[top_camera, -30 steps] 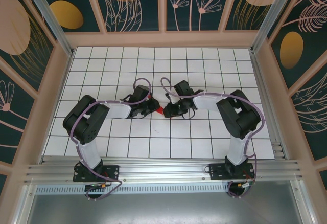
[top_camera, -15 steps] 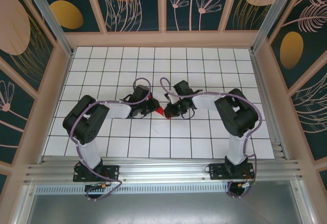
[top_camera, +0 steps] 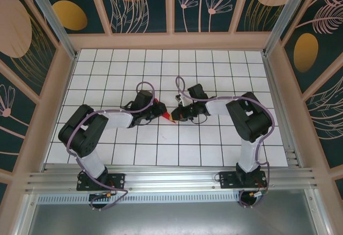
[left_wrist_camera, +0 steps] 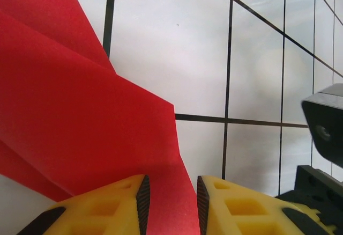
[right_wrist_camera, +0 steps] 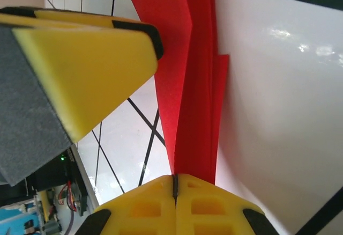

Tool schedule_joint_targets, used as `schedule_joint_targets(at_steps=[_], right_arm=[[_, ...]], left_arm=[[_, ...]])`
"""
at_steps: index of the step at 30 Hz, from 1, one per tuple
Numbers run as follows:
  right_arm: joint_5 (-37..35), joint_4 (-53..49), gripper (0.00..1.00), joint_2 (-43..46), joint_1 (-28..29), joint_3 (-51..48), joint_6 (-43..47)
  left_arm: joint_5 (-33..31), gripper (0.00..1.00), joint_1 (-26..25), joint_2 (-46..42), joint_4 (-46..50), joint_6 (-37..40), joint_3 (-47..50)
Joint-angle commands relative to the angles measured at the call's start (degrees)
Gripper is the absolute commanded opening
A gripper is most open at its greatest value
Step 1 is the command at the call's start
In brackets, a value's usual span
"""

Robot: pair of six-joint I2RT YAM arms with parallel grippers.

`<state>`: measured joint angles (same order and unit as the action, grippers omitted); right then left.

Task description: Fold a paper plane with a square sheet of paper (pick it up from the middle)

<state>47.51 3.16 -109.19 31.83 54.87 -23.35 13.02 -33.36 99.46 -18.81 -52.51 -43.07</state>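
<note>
The square sheet of paper is bright red and folded into a narrow, layered, pointed strip, lifted between the two grippers at the table's middle. My right gripper is shut on one end of it, and the folds run away from the closed pads. My left gripper stands open, its yellow fingers apart with a red flap lying in the gap, touching neither pad. In the top view the left gripper and the right gripper face each other closely.
The white grid-tiled table is walled by a pink wooden frame. An aluminium rail carries both arm bases at the near edge. The right wrist's black camera body sits close to the left gripper, and a left finger looms beside the paper.
The right gripper has shut on the red paper. The left jaws have widened and the left elbow has swung leftward. More red paper shows between the grippers.
</note>
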Motion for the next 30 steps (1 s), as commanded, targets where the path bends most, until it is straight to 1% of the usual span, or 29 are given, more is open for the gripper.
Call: schedule_joint_targets(at_steps=[1, 2, 8, 12, 23, 30], right_arm=[[3.40, 4.24, 0.00, -1.65, -0.18, -0.91, -4.07], [3.77, 4.65, 0.00, -1.94, -1.84, -0.99, -4.63], [5.20, 6.70, 0.00, -3.72, -2.87, -1.54, -8.29], [6.02, 7.25, 0.00, -4.27, -3.09, -1.55, -9.55], [6.17, 5.50, 0.00, -5.21, -3.08, -0.82, -9.03], [6.13, 4.51, 0.00, -5.57, -3.07, -0.42, -8.55]], left_arm=[[3.24, 0.32, 0.15, -0.91, -4.15, 0.83, 1.69], [3.69, 0.32, 0.12, -0.93, -4.71, 0.83, 1.78], [4.91, 0.32, 0.06, -0.50, -5.98, 1.15, 2.15], [5.53, 0.32, 0.14, 1.47, -6.40, 1.62, 1.69], [5.44, 0.30, 0.06, 4.06, -6.19, 2.02, 0.00], [4.12, 0.30, 0.08, 4.79, -4.64, 1.88, -0.66]])
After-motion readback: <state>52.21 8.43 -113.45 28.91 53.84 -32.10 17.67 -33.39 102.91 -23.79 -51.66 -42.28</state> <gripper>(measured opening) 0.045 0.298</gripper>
